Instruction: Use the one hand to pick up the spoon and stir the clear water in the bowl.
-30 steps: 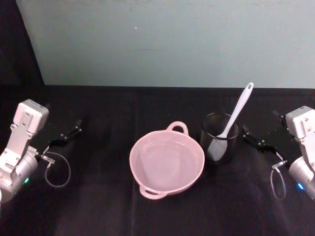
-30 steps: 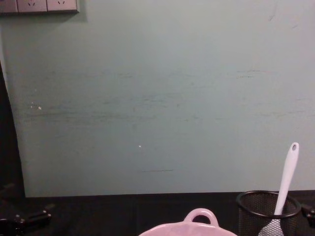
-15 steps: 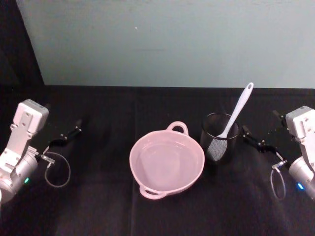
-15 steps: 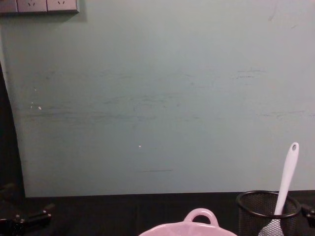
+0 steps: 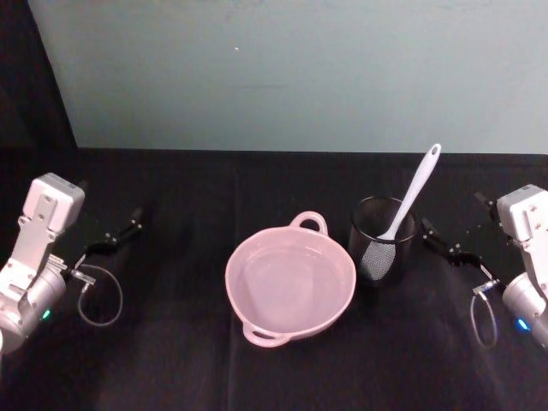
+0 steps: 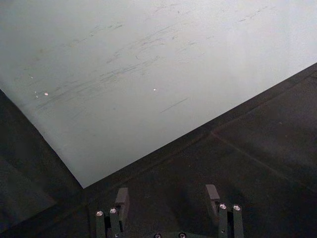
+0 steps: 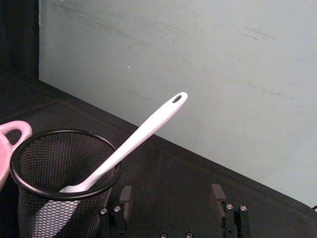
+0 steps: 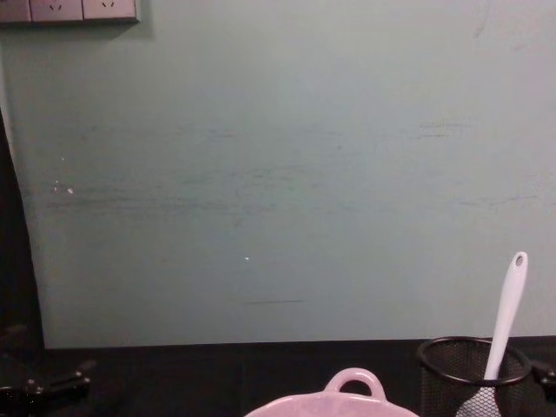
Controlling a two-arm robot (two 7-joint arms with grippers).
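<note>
**A:** Quick, what's the right gripper doing?

**B:** I have the right gripper [image 7: 170, 192] sitting low over the black table [image 5: 171, 342]. Its fingers [image 7: 124, 194] are spread wide with nothing between them.

**A:** And the spoon?

**B:** The spoon [image 5: 412, 193] stands head-down in the black mesh cup [image 5: 404, 257]. It is near those fingers, on the side toward the robot's left, and not touching them. The handle leans over the cup rim on the side nearer the fingers, and its holed tip sticks up higher than they are.

**A:** Where's the bowl?

**B:** The pink bowl [image 5: 238, 295] is just beside the cup, on the side away from the right fingers, roughly between my two grippers. There's clear water in it. One loop handle is on the far rim and one on the near rim. I can't tell whether the cup touches the bowl.

**A:** Left side?

**B:** The left gripper [image 6: 167, 193] is parked over the table. Its fingers are also apart and empty, and it is well apart from the bowl.
</note>
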